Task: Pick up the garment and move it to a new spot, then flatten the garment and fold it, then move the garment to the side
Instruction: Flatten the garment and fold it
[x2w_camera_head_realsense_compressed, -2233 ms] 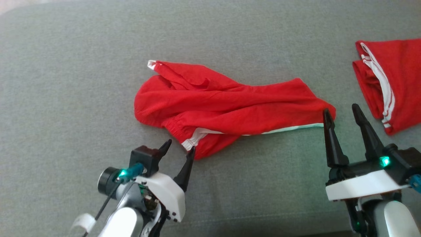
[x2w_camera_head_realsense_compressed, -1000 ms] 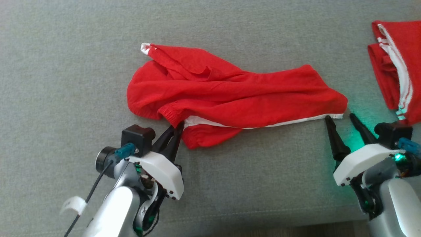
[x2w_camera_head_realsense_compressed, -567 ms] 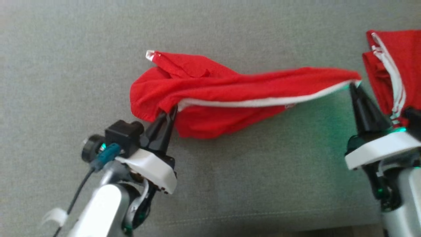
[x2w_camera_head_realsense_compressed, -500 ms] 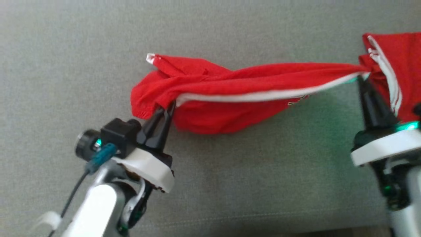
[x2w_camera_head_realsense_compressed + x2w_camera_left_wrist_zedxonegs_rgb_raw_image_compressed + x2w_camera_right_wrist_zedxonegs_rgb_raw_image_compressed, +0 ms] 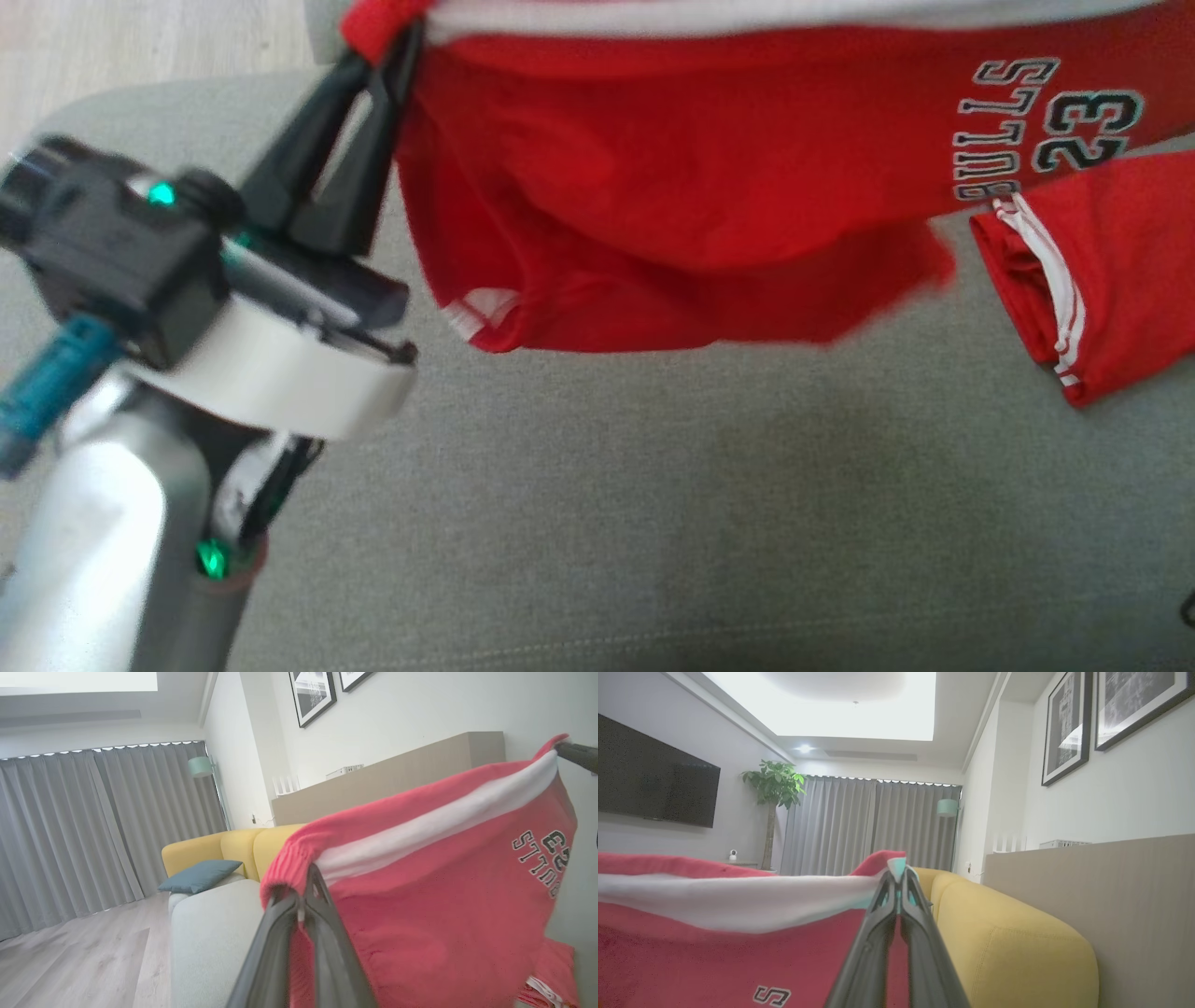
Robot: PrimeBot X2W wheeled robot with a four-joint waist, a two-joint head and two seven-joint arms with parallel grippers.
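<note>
The garment (image 5: 691,177) is a pair of red shorts with a white side stripe and black-and-white lettering. It hangs in the air above the grey cushion (image 5: 653,504), stretched between both arms. My left gripper (image 5: 397,42) is shut on its waistband corner at the upper left of the head view. The left wrist view shows the same grip (image 5: 303,891) with the garment (image 5: 444,896) spreading to the right. In the right wrist view my right gripper (image 5: 896,870) is shut on the white-striped hem corner of the garment (image 5: 714,933).
A second red piece of clothing (image 5: 1102,271) with white stripes lies folded on the cushion at the right, partly under the hanging cloth. A yellow sofa (image 5: 1008,942) with a blue pillow (image 5: 201,875) stands behind. Wood floor (image 5: 74,952) lies to the left.
The right gripper has shut on the hem corner. Both arms have lifted the garment off the cushion and stretched it out, so it now hangs spread. The head camera has also shifted.
</note>
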